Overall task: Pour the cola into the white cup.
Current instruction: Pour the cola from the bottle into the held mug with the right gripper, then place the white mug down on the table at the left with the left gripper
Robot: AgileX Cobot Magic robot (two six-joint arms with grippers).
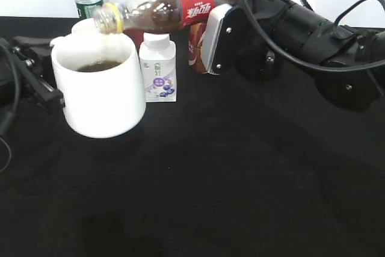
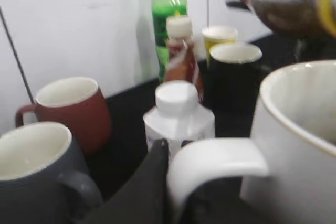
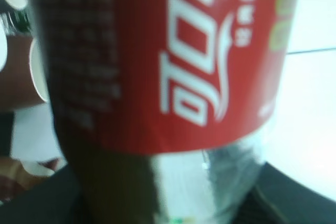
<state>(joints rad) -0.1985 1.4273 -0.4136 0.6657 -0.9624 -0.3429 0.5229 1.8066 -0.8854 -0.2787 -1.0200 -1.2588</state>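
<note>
Cola (image 1: 174, 3) is up in the air, tipped nearly flat, neck pointing left and down — R gripper (image 1: 212, 37) clamps it at the label end, bottle sticking out leftward from the pincer. Yellow-ringed mouth sits right over the rim of the white cup (image 1: 102, 97), which has dark liquid in it. Cup is held up above the black table (image 1: 240, 179) by the L gripper, left of centre, w/ a small white bottle (image 1: 158, 67) just beside it on the right.

L wrist cam: dark finger (image 2: 139, 192) by the cup handle (image 2: 215, 166) (can't tell how wide the L pincer is). That view also shows what the ext. cam hides — red mug (image 2: 71, 108), grey mug (image 2: 37, 171), green bottle (image 2: 169, 14).

R wrist cam: mostly red label (image 3: 173, 51), close and blurry.
</note>
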